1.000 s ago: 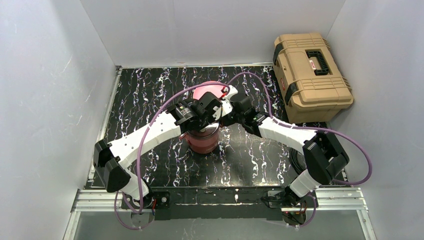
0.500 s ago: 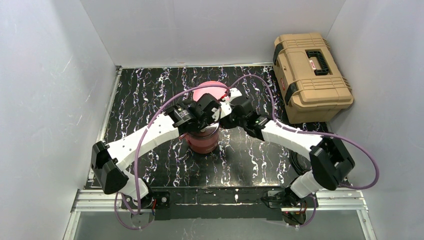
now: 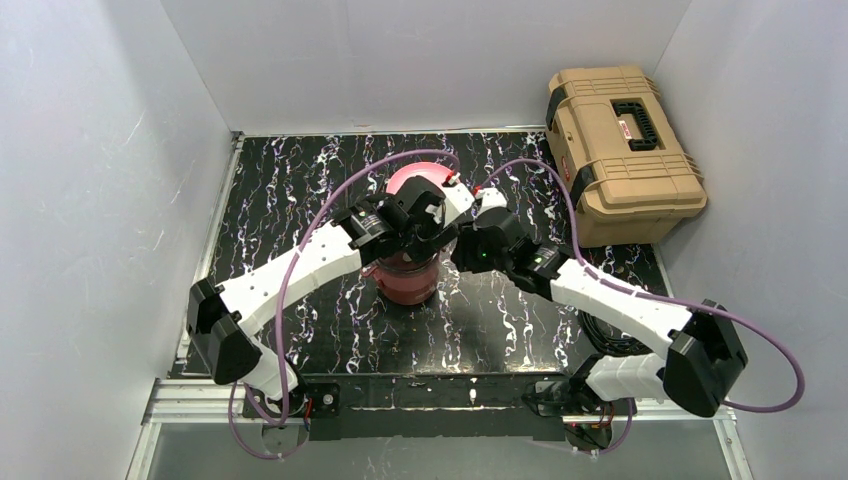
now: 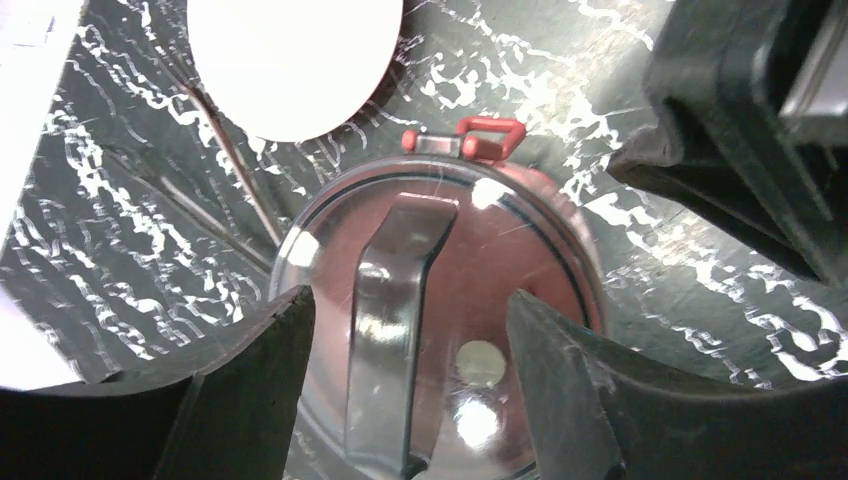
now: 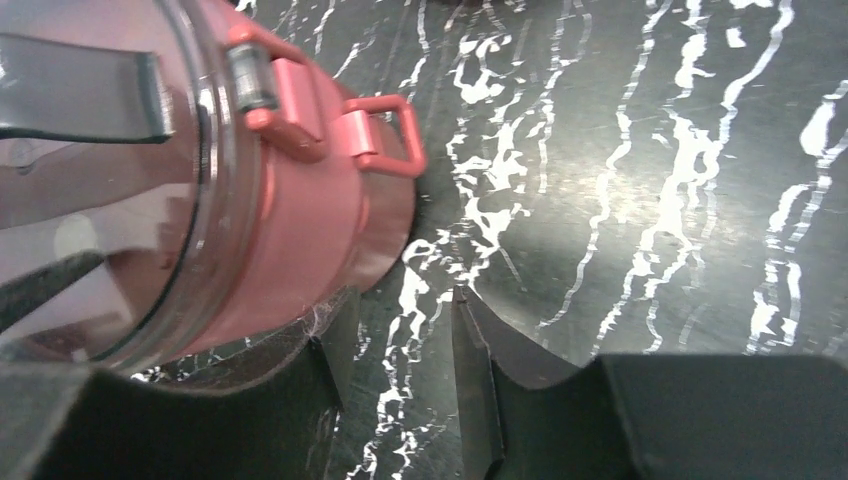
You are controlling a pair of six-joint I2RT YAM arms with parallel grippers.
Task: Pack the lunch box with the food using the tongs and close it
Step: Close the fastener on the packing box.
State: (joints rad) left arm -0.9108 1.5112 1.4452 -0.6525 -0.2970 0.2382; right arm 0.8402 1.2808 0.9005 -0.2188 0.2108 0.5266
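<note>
Both sets of jaws spread wider than a second ago: left gripper (image 4: pixel 405 345) straddles the lunch box (image 3: pixel 408 285) lid, gripping nothing; right gripper (image 5: pixel 395 345) gapes empty at its 3 o'clock. Black marbled table (image 3: pixel 300 180); tan toolbox (image 3: pixel 620 150) at 1 o'clock.

Bright even light, glare on lid (image 4: pixel 470 300)

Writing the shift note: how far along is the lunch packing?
Done: lunch box stacked, handled lid on; tongs lie beside the plate, bare where visible. In hand: nothing; left pincer open over the lid, right pincer open beside the box. Left: possibly fastening the clasp.
</note>
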